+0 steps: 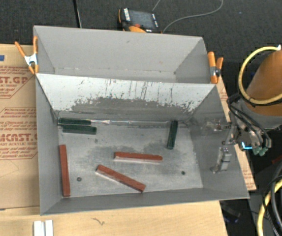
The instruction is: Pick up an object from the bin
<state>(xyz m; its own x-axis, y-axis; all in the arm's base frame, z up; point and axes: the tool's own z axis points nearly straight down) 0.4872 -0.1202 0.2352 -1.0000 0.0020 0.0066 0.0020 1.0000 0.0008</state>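
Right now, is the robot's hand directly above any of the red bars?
No: the hand sits near the right wall of the bin, clear of all three red bars.

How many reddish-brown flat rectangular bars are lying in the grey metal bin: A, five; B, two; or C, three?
C, three: the left reddish-brown bar lies along the left wall of the grey metal bin, the middle reddish-brown bar lies near the centre of the floor, and the slanted reddish-brown bar lies just nearer the front edge.
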